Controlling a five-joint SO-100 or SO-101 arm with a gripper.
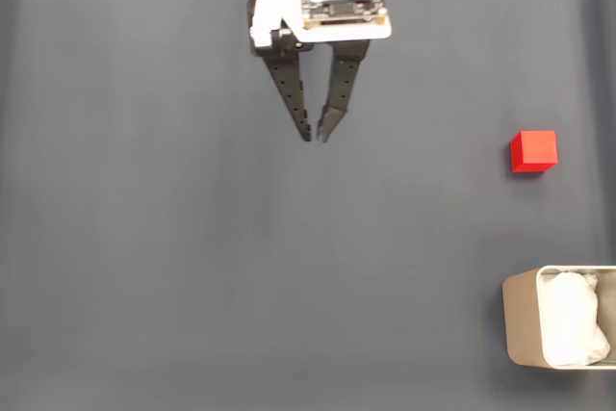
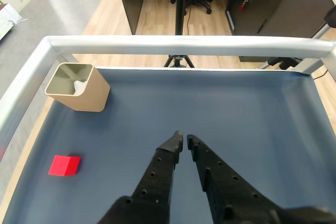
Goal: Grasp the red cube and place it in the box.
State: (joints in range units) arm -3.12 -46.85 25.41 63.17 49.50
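Observation:
The red cube (image 1: pixel 533 151) rests on the dark mat at the right of the fixed view; in the wrist view the red cube (image 2: pixel 64 165) lies at the lower left. The beige box (image 1: pixel 521 322) with white padding stands at the lower right edge of the fixed view, and the box (image 2: pixel 79 87) is at the upper left in the wrist view. My gripper (image 1: pixel 315 136) hangs at the top centre, far left of the cube. Its black fingertips nearly touch, with nothing between them. The wrist view has the gripper (image 2: pixel 184 140) pointing at the bare mat.
A dark blue-grey mat (image 1: pixel 192 267) covers the table. A metal rail (image 2: pixel 184 45) frames the table's far and left edges in the wrist view. Beyond it are a wooden floor, dark furniture and an office chair.

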